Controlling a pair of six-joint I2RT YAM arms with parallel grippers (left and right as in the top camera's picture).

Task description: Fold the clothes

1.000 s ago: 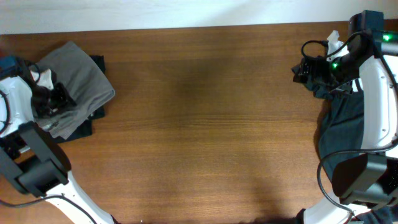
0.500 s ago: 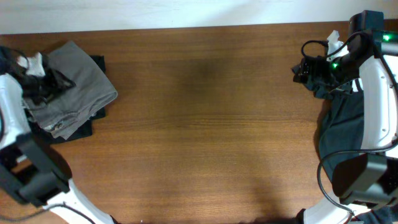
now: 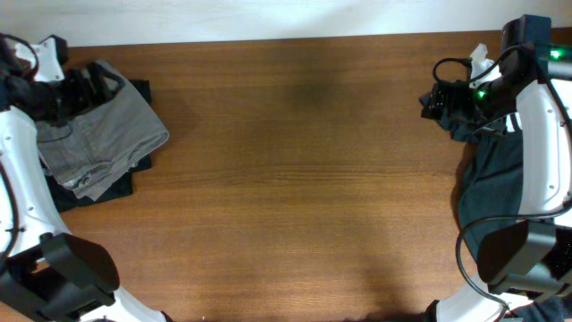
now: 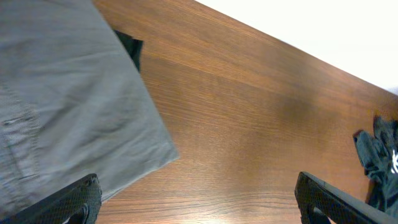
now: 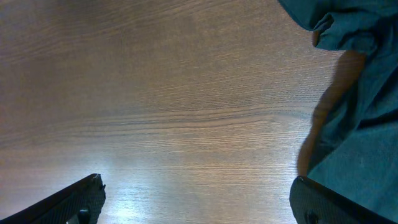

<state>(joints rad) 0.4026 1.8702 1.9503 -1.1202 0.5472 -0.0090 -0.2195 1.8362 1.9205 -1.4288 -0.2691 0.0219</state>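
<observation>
The clothes, grey-khaki shorts [image 3: 107, 139], lie folded at the table's far left on top of a dark garment [image 3: 138, 89]. My left gripper [image 3: 104, 82] is open over the shorts' far edge and holds nothing. In the left wrist view the shorts [image 4: 62, 112] fill the left side, and the left gripper [image 4: 199, 208] has bare wood between its wide-apart fingertips [image 4: 78, 198]. My right gripper [image 3: 431, 100] is open at the far right, beside a dark teal garment [image 3: 492, 179]. In the right wrist view the right gripper [image 5: 199, 208] is empty over wood.
The dark teal garment [image 5: 360, 93] is heaped along the right edge under the right arm and also shows far off in the left wrist view [image 4: 376, 155]. The dark garment's corner [image 4: 130, 46] sticks out from under the shorts. The wooden table [image 3: 295, 179] spans the middle.
My left gripper has opened, let go of the shorts and moved toward the far edge of the table. The shorts have settled flat. The right arm has not moved.
</observation>
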